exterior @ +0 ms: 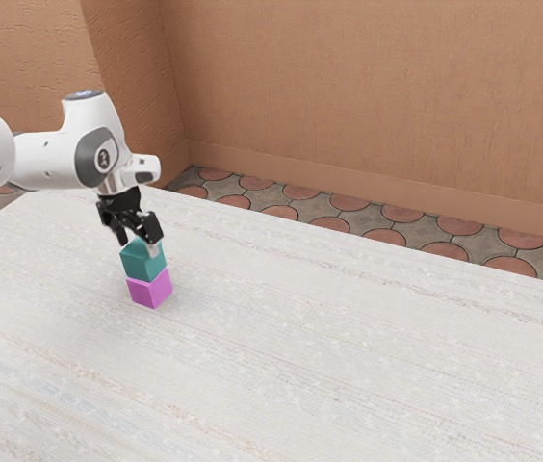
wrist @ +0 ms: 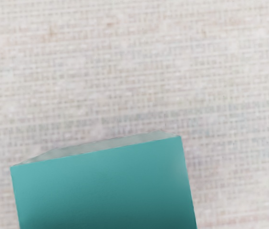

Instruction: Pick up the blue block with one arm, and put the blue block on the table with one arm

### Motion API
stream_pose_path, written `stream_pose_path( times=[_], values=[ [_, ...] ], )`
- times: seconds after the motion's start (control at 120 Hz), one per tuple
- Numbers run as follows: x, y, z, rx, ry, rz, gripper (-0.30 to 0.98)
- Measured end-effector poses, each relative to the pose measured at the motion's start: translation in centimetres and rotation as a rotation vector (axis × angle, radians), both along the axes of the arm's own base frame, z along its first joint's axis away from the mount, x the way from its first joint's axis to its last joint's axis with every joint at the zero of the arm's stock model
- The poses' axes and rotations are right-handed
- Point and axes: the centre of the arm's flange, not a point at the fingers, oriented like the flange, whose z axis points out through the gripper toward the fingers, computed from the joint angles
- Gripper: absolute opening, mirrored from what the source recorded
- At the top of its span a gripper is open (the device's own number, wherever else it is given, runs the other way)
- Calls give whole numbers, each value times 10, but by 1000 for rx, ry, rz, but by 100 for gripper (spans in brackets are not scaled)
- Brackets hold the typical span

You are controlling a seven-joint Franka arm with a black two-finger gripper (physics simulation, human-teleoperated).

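The blue block, teal in colour, is stacked on a magenta block at the exterior view's left. My gripper is right over the blue block, fingers spread apart, with one pale fingertip overlapping the block's upper part. The other finger stands toward the block's far left side, its tip partly hidden. In the wrist view the blue block lies large at the lower edge, slightly turned relative to my hand.
Both blocks stand on a pale woven-looking table, whose far edge runs across the exterior view. Beyond it are a tiled floor and a brown wall.
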Motion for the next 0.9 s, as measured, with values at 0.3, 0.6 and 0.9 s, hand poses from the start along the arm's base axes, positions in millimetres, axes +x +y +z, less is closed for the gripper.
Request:
stream_pose_path(
  times=[0.3, 0.6, 0.9],
  values=[
    [5, 2, -14, -2, 17, 18, 69],
    [5, 0, -22, 3, 33, 38, 69],
    [5, 0, -32, 2, 51, 65, 69]
  ],
)
